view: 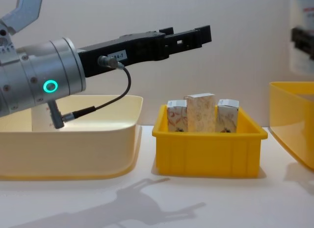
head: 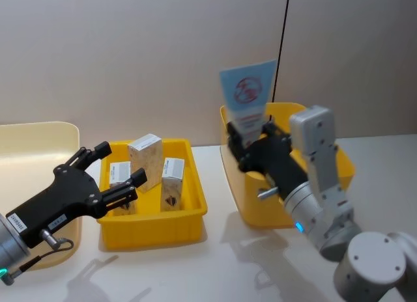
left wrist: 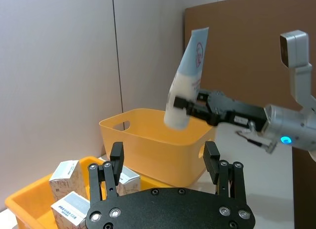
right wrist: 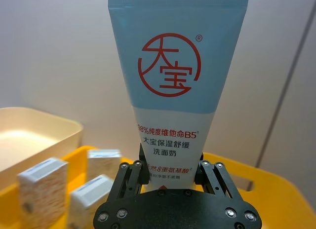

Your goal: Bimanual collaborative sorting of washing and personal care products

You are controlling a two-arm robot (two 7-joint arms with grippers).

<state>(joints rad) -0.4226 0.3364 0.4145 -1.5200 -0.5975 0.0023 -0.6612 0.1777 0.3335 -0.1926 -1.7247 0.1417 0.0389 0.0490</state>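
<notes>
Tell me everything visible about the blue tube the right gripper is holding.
The squeeze tube looks like glossy soft plastic. It is light blue at its flat, crimped top, which carries a red round logo, and white lower down, with red and dark printed text. It stands nearly upright, crimped end up, leaning slightly. The right gripper has its jaws shut on the white lower part, and nothing else touches it. It hangs in the air over the deep yellow bin.

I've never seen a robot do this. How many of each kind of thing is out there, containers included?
Light-blue tube: 1, held in the right gripper
White cartons: 3, in the yellow tray
Yellow containers: 2, the yellow tray and a deeper yellow bin
Cream bin: 1
Total: 7
</notes>
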